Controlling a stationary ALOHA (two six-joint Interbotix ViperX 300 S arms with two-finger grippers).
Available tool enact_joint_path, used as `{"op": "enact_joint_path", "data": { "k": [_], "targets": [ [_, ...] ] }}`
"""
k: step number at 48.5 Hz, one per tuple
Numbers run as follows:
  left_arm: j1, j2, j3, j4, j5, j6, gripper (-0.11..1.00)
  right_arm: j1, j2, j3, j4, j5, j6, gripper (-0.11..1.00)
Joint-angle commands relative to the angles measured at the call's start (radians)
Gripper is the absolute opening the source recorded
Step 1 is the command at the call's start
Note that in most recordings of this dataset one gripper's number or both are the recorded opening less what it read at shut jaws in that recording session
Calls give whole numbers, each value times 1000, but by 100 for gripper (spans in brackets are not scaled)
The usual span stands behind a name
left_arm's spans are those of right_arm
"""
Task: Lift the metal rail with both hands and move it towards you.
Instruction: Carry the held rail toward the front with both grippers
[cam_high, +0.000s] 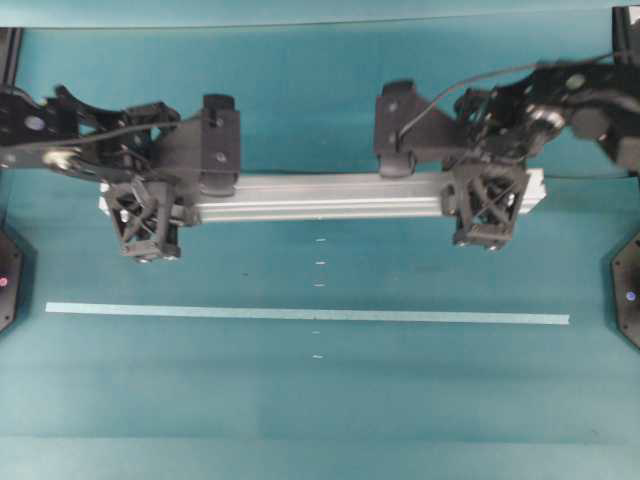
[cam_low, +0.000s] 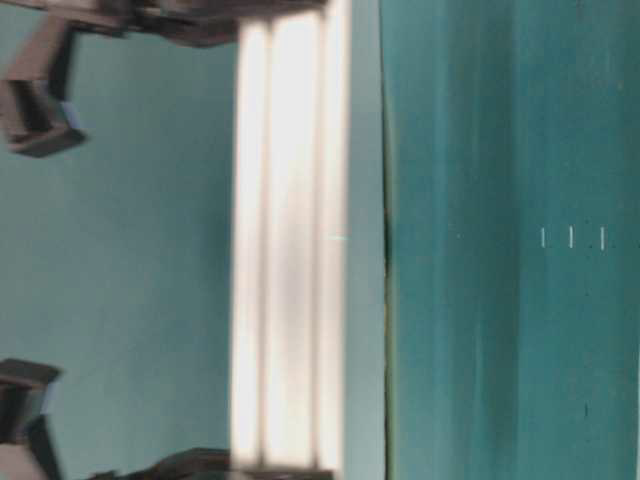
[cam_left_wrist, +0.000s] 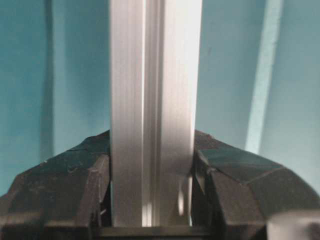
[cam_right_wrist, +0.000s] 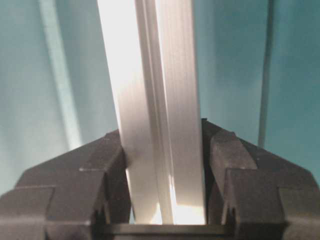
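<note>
The metal rail is a long silver grooved bar lying crosswise over the teal cloth. My left gripper is shut on it near its left end, and my right gripper is shut on it near its right end. In the left wrist view the rail runs straight up between the black fingers of the left gripper, pressed from both sides. In the right wrist view the rail sits slightly tilted in the right gripper. A thin shadow lies apart from the rail on the cloth.
A thin pale tape strip lies across the cloth, nearer the front than the rail. A short column of small white marks crosses the middle. Black arm bases sit at the left edge and right edge.
</note>
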Motion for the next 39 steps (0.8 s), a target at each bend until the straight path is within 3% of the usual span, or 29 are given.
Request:
{"op": "enact_joint_path", "data": {
  "k": [1, 15, 39],
  "targets": [
    [-15, -44, -67, 2, 35, -3, 32, 9, -23, -69, 11, 69, 52, 40],
    [-34, -67, -178, 2, 170, -9, 32, 67, -26, -178, 11, 224, 103, 40],
    [-57, -67, -176, 2, 170, -55, 32, 75, -23, -176, 8, 227, 109, 40]
  ]
}}
